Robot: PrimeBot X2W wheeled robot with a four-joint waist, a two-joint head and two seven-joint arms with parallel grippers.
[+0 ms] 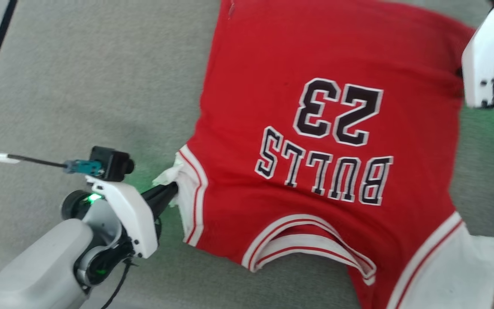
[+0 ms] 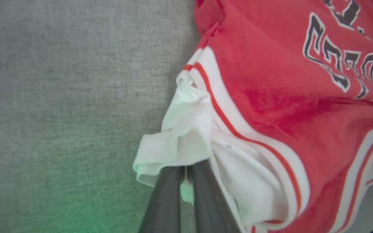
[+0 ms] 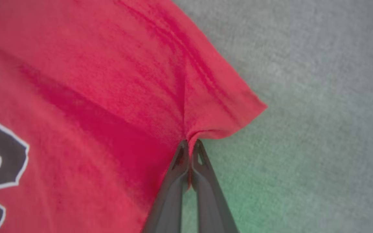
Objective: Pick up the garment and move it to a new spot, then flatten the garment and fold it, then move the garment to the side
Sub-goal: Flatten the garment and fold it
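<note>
One grey cloth surface [image 1: 79, 86] runs under everything. One red shirt [image 1: 328, 141] lies spread on it, front up, with its collar [image 1: 311, 240] end nearest the robot, so the print reads upside down in the head view.

Two arms reach the shirt, one at each side. At the shirt's left edge the left pincer [image 1: 170, 194] has its two dark fingers together, clamped on a bunched white sleeve [image 2: 180, 136]. The left wrist view shows that sleeve's folds gathered over the fingertips. At the shirt's right edge, toward the hem end, the right pincer [image 3: 189, 144] is also closed, with a pinch of red cloth caught between its tips close to a corner of the edge. Creases run from the pinch into the shirt. In the head view its white wrist shell [image 1: 483, 56] sits over that edge.

There are two white sleeves: the gripped one, and a second [image 1: 457, 266] lying flat at the shirt's right, collar end. Each is bordered by red-and-white striped trim.

On the shirt's chest are one two-digit number, "23" [image 1: 337, 111], and one five-letter word, "BULLS" [image 1: 324, 176], which is nearer the collar.

One small black camera [image 1: 112, 163] sits on the left wrist just left of the shirt, with one cable [image 1: 28, 159] leading away from it
</note>
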